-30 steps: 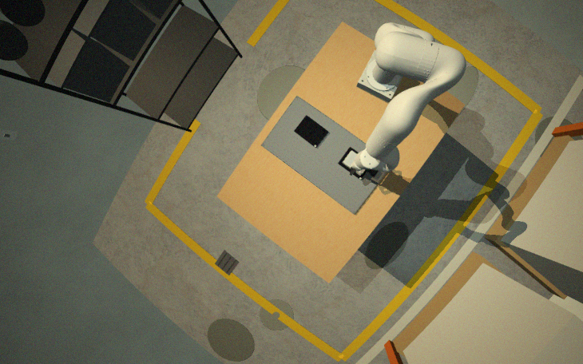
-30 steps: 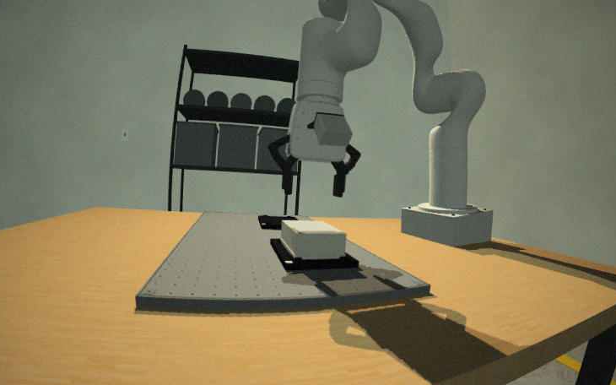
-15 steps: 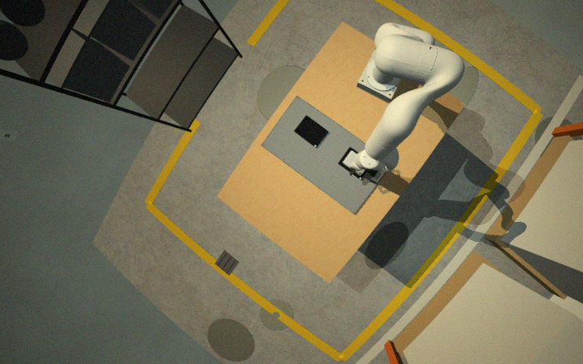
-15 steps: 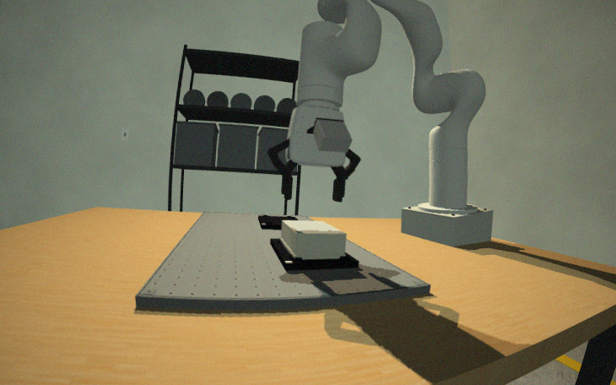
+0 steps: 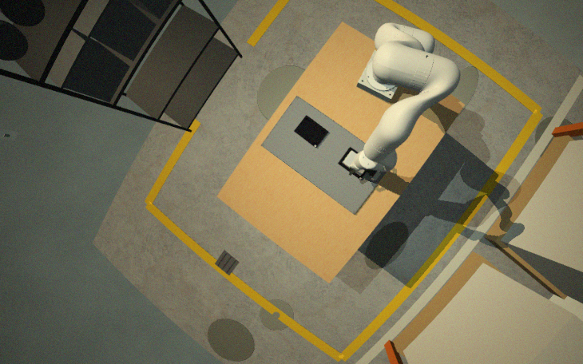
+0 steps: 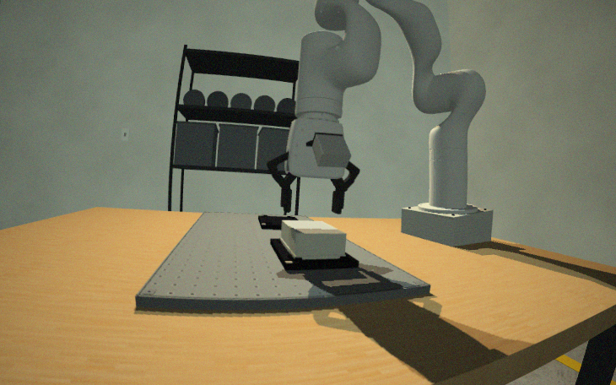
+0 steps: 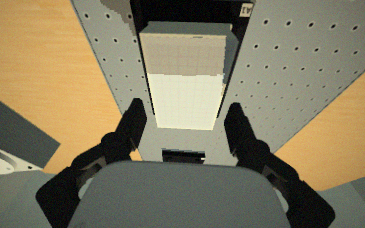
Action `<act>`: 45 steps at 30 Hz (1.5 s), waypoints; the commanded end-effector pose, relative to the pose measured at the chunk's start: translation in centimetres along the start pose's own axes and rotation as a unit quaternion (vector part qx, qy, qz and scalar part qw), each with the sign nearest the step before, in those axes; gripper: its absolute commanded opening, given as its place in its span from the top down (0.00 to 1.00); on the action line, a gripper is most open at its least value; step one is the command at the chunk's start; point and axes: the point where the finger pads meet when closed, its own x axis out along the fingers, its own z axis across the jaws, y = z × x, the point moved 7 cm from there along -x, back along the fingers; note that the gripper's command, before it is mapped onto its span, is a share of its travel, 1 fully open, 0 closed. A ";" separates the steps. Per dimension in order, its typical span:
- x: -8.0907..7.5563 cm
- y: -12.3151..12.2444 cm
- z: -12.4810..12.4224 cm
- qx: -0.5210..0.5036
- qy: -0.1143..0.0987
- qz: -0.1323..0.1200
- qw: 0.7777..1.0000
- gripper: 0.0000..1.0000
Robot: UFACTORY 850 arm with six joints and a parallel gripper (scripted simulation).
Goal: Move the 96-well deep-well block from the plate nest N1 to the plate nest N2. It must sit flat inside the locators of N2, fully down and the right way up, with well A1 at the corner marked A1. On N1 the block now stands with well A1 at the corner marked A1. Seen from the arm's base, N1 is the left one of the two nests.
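The white deep-well block (image 6: 312, 239) sits flat on the black nest N1 (image 6: 314, 261), on the near part of the grey perforated plate (image 6: 226, 260). My gripper (image 6: 311, 206) hangs a little above the block, open and empty, with one finger over each side. In the wrist view the block (image 7: 186, 75) lies straight ahead between the two black fingers, and an A1 label (image 7: 246, 10) shows at the nest's far right corner. From overhead my wrist covers most of the block (image 5: 350, 159). The empty black nest N2 (image 5: 311, 131) (image 6: 277, 220) lies farther along the plate and also shows behind the block.
The arm's base (image 6: 445, 225) stands on the wooden table to the right of the plate. A dark shelf rack (image 6: 234, 124) stands behind the table. The table's right edge (image 6: 564, 334) is close to the plate's near end.
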 end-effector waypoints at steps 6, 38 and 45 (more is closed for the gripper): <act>1.1 0.0 0.1 0.000 -0.001 0.000 1.000 0.00; 4.0 0.0 0.1 0.000 -0.001 0.000 1.000 0.00; 4.3 0.0 0.1 0.000 -0.001 0.000 1.000 0.00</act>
